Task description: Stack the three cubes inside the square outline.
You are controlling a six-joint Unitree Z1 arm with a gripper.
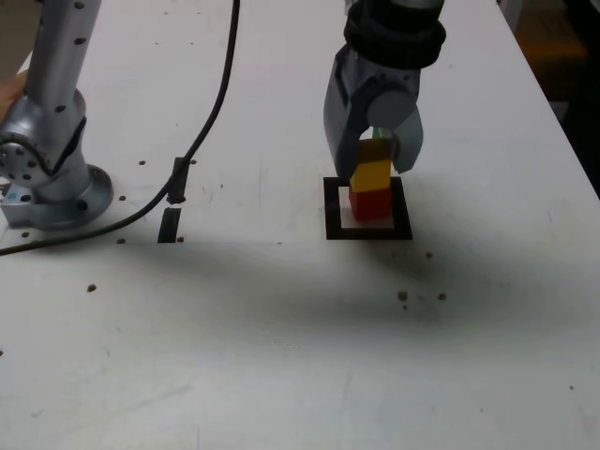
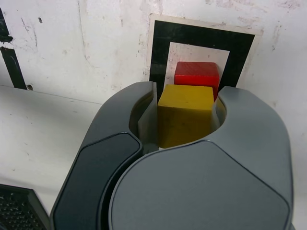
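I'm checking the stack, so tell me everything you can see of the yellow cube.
The yellow cube is a small, solid-looking block with matte faces and crisp edges. It sits between the fingers of the grey gripper, which close against two opposite sides. It is on top of the red cube, turned slightly askew to it, inside the black square outline. Something green shows just behind its top in the exterior view.

Speckled white table (image 1: 281, 356), soft shadow

No readable text, labels, brands, numbers, signs anywhere
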